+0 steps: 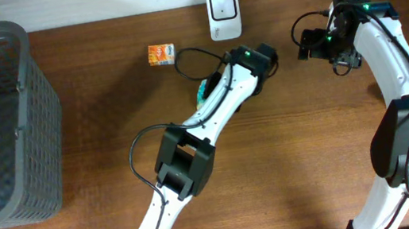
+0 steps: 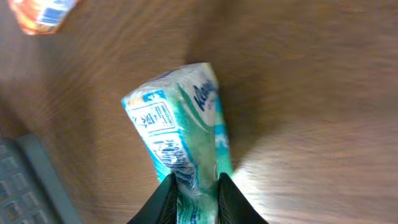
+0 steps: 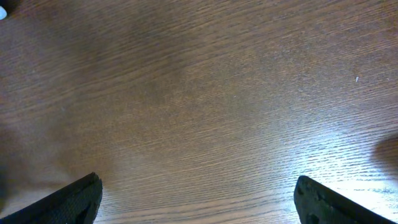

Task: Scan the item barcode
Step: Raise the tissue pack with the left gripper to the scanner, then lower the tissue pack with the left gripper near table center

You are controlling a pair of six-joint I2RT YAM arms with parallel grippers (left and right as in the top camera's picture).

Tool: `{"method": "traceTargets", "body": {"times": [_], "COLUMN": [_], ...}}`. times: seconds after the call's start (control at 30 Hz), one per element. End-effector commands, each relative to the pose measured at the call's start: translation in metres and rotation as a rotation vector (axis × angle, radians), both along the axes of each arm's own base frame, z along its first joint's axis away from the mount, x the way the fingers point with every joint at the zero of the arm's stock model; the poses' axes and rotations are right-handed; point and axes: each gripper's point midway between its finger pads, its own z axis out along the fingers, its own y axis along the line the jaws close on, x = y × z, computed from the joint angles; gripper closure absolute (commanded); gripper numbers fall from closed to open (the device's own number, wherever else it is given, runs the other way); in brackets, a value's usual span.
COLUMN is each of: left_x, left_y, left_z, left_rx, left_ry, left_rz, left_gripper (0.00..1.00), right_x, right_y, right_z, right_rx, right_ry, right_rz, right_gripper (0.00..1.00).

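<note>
The table [image 1: 319,187] carries a grey basket [image 1: 23,52] at its far left, well apart from the work. The right tool [image 3: 196,186] hangs wide open above bare wood and holds nothing. The pack [image 2: 177,124], a teal tissue pack, lies near the table's middle, not far from the scanner [image 1: 223,13]. The left tool [image 2: 196,180] pinches its near end with narrow jaws. We judge the pack light, soft and slippery in its film, so it may sag or twist. A hold at the end leaves the printed label free. An orange box [image 1: 161,54] lies beside the scanner and could get in the way there.
</note>
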Motion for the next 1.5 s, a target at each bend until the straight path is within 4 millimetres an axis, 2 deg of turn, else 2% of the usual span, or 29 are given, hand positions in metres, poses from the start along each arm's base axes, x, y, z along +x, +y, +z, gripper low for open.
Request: {"method": "traceTargets", "body": {"times": [0.0, 0.27, 0.5, 0.57, 0.6, 0.7, 0.73, 0.83, 0.87, 0.97, 1.03, 1.1, 1.2, 1.33, 1.47], "left_x": [-0.01, -0.006, 0.01, 0.02, 0.026, 0.031, 0.03, 0.03, 0.032, 0.032, 0.028, 0.024, 0.02, 0.023, 0.022], "left_y": [-0.011, -0.008, -0.005, 0.004, 0.016, 0.035, 0.038, 0.037, 0.045, 0.061, 0.059, 0.049, 0.037, 0.033, 0.033], "left_z": [-0.011, -0.007, 0.021, 0.032, 0.035, 0.025, 0.019, 0.013, 0.013, 0.008, 0.005, 0.006, 0.008, 0.008, -0.006], "left_rx": [-0.051, -0.057, -0.104, -0.124, -0.138, -0.249, -0.341, -0.584, -0.62, -0.608, -0.615, -0.663, -0.729, -0.745, -0.736], "left_ry": [0.05, 0.037, -0.017, -0.04, -0.035, 0.053, 0.124, 0.287, 0.307, 0.326, 0.35, 0.385, 0.427, 0.418, 0.437], "left_rz": [0.007, 0.015, 0.038, 0.065, 0.094, 0.18, 0.211, 0.216, 0.233, 0.27, 0.257, 0.23, 0.192, 0.176, 0.186], "left_gripper": [0.78, 0.73, 0.72, 0.7, 0.68, 0.65, 0.65, 0.69, 0.71, 0.86, 0.92, 0.99, 1.0, 1.0, 1.0], "right_x": [-0.001, -0.001, -0.001, -0.001, -0.001, -0.001, -0.001, -0.001, -0.001, -0.001, -0.001, -0.001, -0.001, -0.001, -0.001], "right_y": [-0.001, -0.001, -0.001, -0.001, -0.001, -0.001, -0.001, -0.001, -0.001, -0.001, -0.001, -0.001, -0.001, -0.001, -0.001], "right_z": [-0.004, -0.004, -0.004, -0.004, -0.004, -0.004, -0.004, -0.004, -0.004, -0.004, -0.004, -0.004, -0.004, -0.004, -0.004], "right_rx": [-0.013, -0.013, -0.013, -0.013, -0.013, -0.013, -0.013, -0.013, -0.013, -0.013, -0.013, -0.013, -0.013, -0.013, -0.013], "right_ry": [0.012, 0.012, 0.012, 0.012, 0.012, 0.012, 0.012, 0.012, 0.012, 0.012, 0.012, 0.012, 0.012, 0.012, 0.012], "right_rz": [-0.004, -0.004, -0.004, -0.004, -0.004, -0.004, -0.004, -0.004, -0.004, -0.004, -0.004, -0.004, -0.004, -0.004, -0.004], "right_gripper": [0.01, 0.01, 0.01, 0.01, 0.02, 0.01, 0.01, 0.02, 0.01, 0.01, 0.01, 0.01, 0.02, 0.01, 0.01]}}
